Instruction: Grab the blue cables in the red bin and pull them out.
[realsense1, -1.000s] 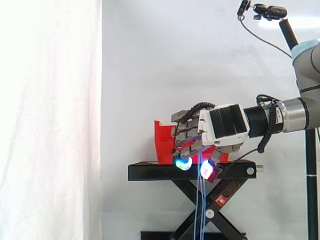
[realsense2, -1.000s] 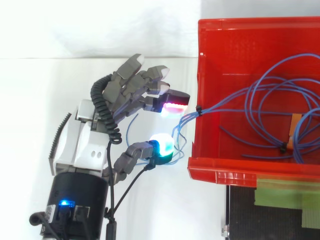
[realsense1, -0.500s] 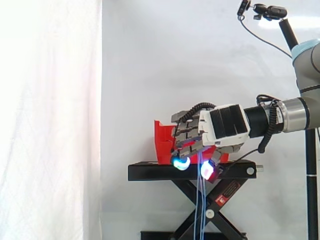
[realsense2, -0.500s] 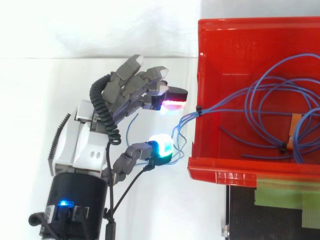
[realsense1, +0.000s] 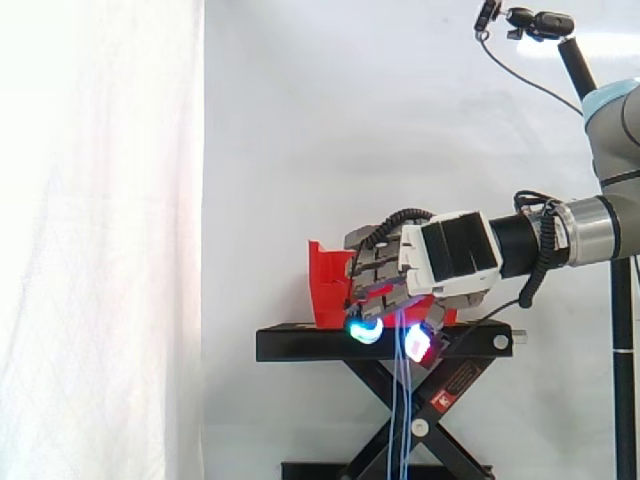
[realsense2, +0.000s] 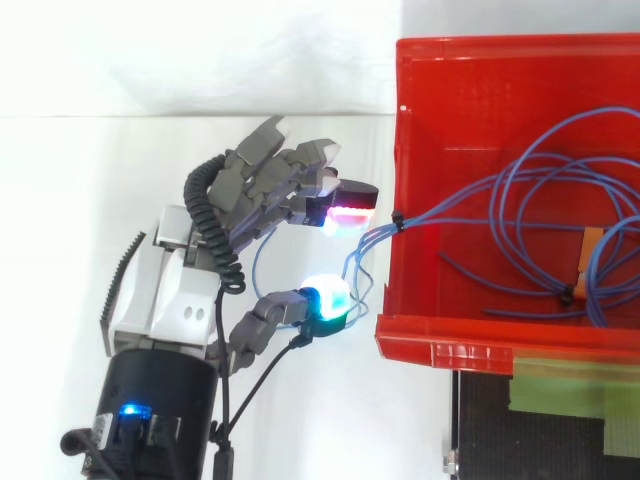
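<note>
The red bin holds a tangle of thin blue cables. A bundle of them, bound by a black tie, runs over the bin's left wall and hangs down past the stand. My hand hovers just outside that wall, level with the bin in the side view. Its fingers are loosely bent, with a wide gap between the red-glowing fingertip and the cyan thumb pad. The hanging strands pass through that gap, and nothing pinches them.
The bin sits on a black scissor stand before a white curtain. Green tape lies on the stand beside the bin's near wall. An orange tag sits among the cables. A camera on a pole stands at the upper right.
The hand has stayed in place, its fingers opening a bit more. The cables lie as before.
</note>
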